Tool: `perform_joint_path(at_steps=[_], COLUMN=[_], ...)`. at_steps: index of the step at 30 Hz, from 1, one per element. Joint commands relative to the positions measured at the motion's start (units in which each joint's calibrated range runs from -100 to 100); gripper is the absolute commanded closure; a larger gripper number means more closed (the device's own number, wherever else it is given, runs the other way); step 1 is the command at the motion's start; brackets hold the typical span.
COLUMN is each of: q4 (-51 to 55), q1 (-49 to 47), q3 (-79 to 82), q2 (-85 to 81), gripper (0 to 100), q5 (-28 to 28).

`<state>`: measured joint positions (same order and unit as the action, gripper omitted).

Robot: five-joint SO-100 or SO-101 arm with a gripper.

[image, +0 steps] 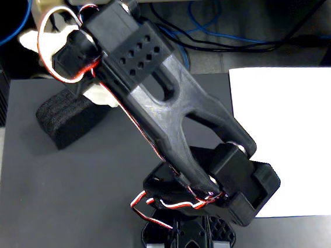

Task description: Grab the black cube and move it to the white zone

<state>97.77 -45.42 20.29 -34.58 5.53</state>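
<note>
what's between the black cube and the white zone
In the fixed view, the robot's black arm slants across the dark table between the black cube at left and the white zone at right. No loose objects lie there.

Dark grey table (pixel 73 197); blue cables (pixel 215 34) on the floor behind it.

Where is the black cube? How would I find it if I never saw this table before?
Look at the dark grey table in the fixed view, left of the white paper sheet. The black cube sits near the table's far left edge, beside the arm's gripper end. It is rough, spongy foam, unlike the glossy robot arm.
</note>
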Motion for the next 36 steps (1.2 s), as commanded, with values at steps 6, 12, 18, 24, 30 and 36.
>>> perform_joint_path(at_steps=[6,12,18,24,30,36], q4=[-1.81,-1.81,-6.35,-17.33,-19.99,-29.68], q1=[-0.05,8.63,9.37,8.78,8.56,7.75], q3=[-3.79,-3.61,3.55,8.08,11.44,23.77], q2=[0.02,0.18,4.47,21.27,22.36,22.36], gripper=[49,49,49,49,49,49], q5=[-0.09,1.12,1.70,1.38,1.59,1.80])
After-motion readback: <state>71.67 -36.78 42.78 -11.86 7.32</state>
